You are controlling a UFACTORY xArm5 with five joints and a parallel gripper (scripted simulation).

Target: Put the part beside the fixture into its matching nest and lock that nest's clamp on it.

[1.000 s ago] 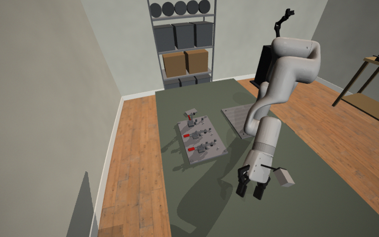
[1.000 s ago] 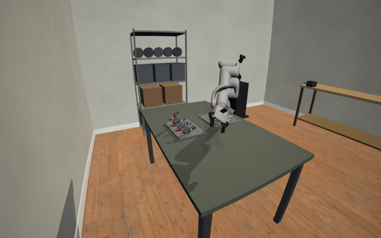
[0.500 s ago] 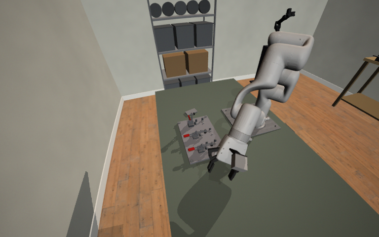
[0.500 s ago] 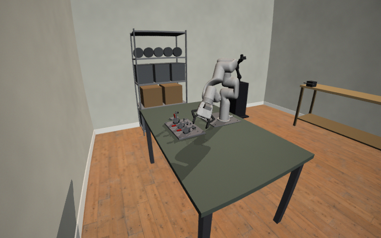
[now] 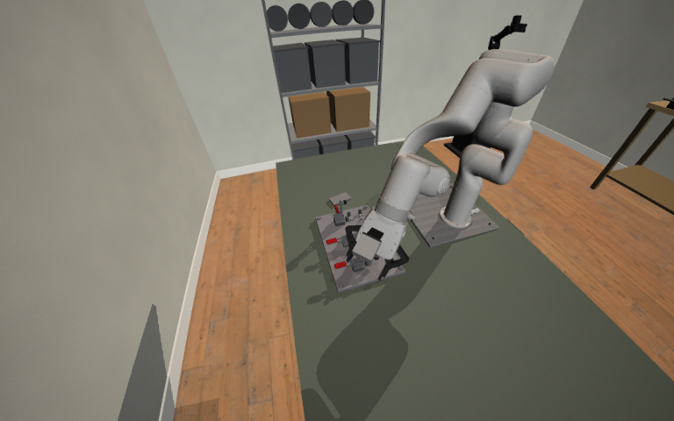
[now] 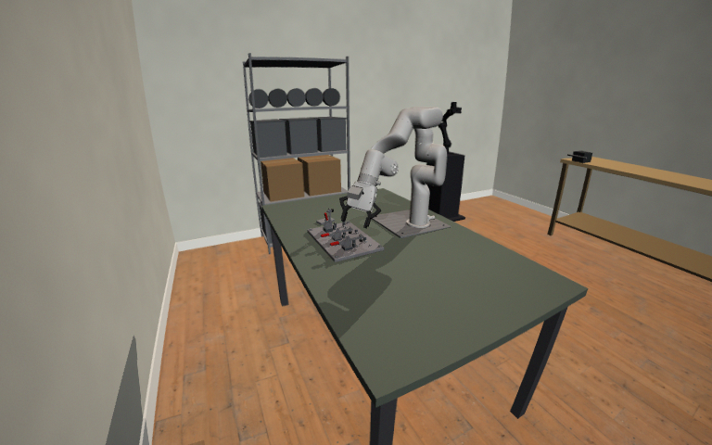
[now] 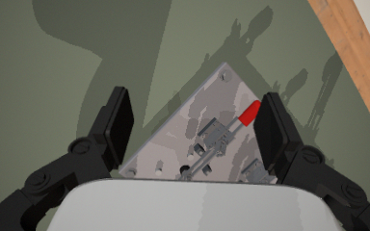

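Your gripper (image 6: 359, 217) hovers over the fixture plate (image 6: 367, 247), jaws wide apart and holding nothing. Open bench (image 6: 446, 293) lies toward you. The grey part (image 5: 340, 198) sits beside the plate's far end.

You find no text, label, brand, number or sign to read in any of the three views. The boxes (image 6: 301, 175) on the rack (image 6: 247, 105) show plain faces, the fixture plate (image 7: 178, 130) bears no marking, and the arm (image 5: 497, 99) and gripper (image 7: 193, 127) carry no lettering you can make out.
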